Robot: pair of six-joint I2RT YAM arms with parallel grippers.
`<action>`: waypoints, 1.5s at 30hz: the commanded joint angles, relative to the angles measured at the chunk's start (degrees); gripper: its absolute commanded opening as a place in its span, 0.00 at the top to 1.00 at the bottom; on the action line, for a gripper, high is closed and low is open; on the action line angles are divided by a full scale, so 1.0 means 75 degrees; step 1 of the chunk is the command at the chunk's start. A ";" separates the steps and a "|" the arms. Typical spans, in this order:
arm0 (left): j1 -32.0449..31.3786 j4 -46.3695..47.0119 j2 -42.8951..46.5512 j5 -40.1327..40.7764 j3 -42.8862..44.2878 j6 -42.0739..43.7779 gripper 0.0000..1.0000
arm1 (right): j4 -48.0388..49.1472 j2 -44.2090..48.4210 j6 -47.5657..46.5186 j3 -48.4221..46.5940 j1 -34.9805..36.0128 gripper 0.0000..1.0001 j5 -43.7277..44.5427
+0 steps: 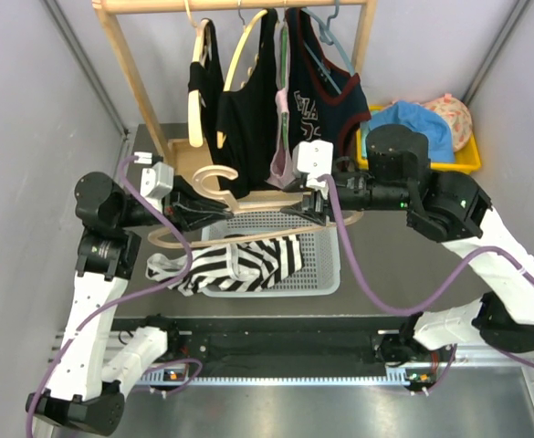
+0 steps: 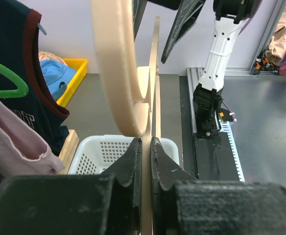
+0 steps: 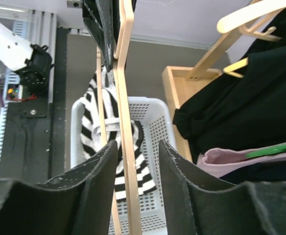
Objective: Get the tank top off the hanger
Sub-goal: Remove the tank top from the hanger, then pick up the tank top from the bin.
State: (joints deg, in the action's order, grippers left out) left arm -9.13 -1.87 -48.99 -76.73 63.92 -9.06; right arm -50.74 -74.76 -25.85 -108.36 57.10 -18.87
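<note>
Mostly, the striped tank top (image 1: 248,263) lies heaped in the white basket (image 1: 329,274) at the centre of the top view, with one strap trailing over the rim toward the left of the frame. Above it the wooden hanger (image 1: 239,240) is held level between the two arms. The left gripper (image 2: 146,147) is pressed together on the hanger's thin edge near the hook. The right gripper (image 3: 138,147) straddles the hanger's other arm, spread: one finger sits close against the wood and the other shows a gap, so nothing is clamped.

From the right wrist view I cannot tell whether a strap loops the hanger's lower bar or merely lies behind it. I judge the step in hand to be passing the hanger from the left gripper to the right. Hold the left pinch steady and seat the right fingers on wood, not fabric. Then let go with the left gripper and take the hanger away with the right, checking that no strap rises with it and that the garments on the rack (image 1: 130,73) at upper frame are not snagged.
</note>
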 commanded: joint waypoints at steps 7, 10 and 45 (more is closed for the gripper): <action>-0.0037 0.0085 0.0274 -0.0328 0.0360 -0.0046 0.99 | -0.0172 -0.0285 0.0434 0.0033 -0.0266 0.63 -0.1104; -0.0037 0.0085 0.0298 -0.0258 0.0337 -0.0034 0.95 | -0.0207 -0.0321 0.0528 -0.0002 -0.0289 0.78 -0.1187; 0.0162 -0.5633 0.0381 0.6631 -0.2159 0.5073 0.01 | 0.1187 0.4741 0.2016 0.3186 -0.0899 1.00 0.2212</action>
State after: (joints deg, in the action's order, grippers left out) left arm -8.23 -47.97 -43.62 -33.45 49.23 24.71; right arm -43.29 -39.72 -12.19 -83.00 50.83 -2.39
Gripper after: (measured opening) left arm 0.990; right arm 0.046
